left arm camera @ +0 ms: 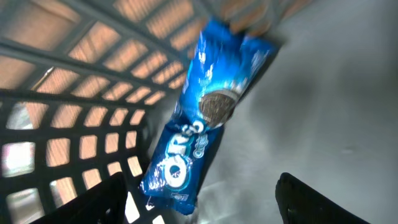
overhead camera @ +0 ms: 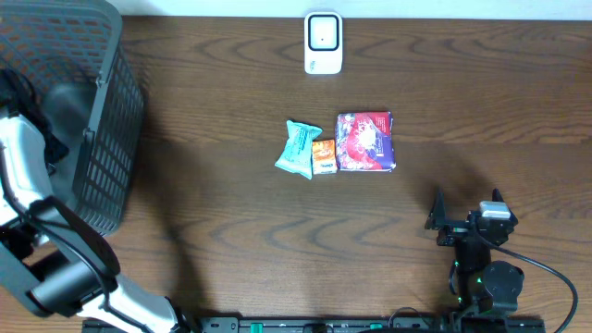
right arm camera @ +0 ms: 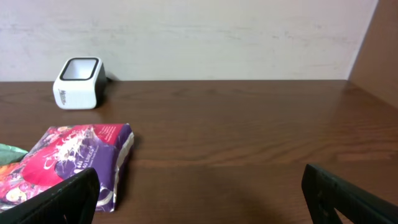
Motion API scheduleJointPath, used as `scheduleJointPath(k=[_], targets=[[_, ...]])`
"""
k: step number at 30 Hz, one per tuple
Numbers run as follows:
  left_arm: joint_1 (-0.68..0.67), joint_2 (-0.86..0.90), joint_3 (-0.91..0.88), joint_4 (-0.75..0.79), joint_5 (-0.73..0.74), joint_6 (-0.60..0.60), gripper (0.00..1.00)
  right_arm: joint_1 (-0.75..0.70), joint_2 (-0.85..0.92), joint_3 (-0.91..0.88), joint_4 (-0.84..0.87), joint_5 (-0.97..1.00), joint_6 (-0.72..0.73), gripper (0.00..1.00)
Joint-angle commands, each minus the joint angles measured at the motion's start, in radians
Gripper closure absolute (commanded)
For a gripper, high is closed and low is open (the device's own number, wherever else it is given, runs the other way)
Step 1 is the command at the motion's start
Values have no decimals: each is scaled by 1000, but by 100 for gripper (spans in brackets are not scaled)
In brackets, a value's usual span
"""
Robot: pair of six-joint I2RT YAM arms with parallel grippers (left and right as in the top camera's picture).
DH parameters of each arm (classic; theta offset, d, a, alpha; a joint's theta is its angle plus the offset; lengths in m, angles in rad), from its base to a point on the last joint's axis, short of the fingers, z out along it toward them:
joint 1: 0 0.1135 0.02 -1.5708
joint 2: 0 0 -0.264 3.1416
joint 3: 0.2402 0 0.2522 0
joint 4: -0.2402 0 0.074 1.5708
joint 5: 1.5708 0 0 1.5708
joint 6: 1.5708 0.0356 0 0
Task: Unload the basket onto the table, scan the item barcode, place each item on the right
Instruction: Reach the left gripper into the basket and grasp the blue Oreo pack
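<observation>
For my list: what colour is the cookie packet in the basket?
The cookie packet is blue with white lettering; left wrist view.

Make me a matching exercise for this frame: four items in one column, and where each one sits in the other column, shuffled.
Items
1. Oreo pack
2. white scanner
3. purple packet
4. teal packet

Places
A. left end of the row of three packets, seen from overhead
B. alone near the far edge of the table
C. inside the grey basket
D. right end of that row

Pairs: 1-C, 2-B, 3-D, 4-A
</observation>
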State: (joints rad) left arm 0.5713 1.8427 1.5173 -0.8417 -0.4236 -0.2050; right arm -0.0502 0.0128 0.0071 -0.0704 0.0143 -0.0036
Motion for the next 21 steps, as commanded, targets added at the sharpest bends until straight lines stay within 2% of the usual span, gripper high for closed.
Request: scheduleJointPath(k=[1,10,13,21], targets=[[5,78,-38,-6,-93,1,23,5,-4,-2,-4,-5,18,1],[8,183,-50,9,-93,2,30,5,-4,-2,-5,-5,18,1],[8,184,-58,29,-93,2,34,5,-4,-2,-5,-5,18,1],[40,184,-59,43,-85,2,36,5,-4,-2,-5,-5,18,1]])
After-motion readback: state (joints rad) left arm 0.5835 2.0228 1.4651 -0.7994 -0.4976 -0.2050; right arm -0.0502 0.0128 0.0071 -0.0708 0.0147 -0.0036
